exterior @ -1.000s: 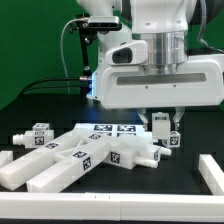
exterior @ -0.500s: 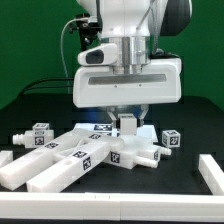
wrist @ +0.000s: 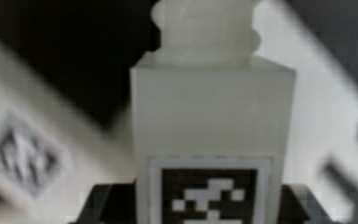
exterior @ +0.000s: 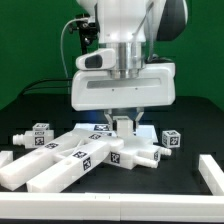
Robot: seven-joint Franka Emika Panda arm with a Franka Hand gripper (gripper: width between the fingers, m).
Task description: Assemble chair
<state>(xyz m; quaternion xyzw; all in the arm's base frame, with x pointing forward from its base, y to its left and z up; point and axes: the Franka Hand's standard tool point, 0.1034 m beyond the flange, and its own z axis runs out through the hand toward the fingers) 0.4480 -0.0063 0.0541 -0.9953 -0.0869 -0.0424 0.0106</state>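
Observation:
In the exterior view my gripper (exterior: 123, 122) hangs over the middle of the table, shut on a white pegged leg (exterior: 124, 127) that it holds level. The leg sits just above or on the cluster of white chair pieces (exterior: 80, 155), long bars and a plate lying flat with square tags. The wrist view is filled by the held leg (wrist: 206, 110), its round peg pointing away and its tag near the gripper (wrist: 208, 206). Dark fingers (wrist: 115, 203) flank that tag on both sides.
A small tagged cube (exterior: 172, 140) stands at the exterior view's right, and another small tagged piece (exterior: 40, 134) at the left. The marker board (exterior: 98, 127) lies behind the pieces. White bars lie at the front right (exterior: 211, 175) and front left (exterior: 5, 161).
My gripper has carried the leg from beside the right-hand cube towards the exterior view's left, over the middle pieces. In the last half second it kept moving.

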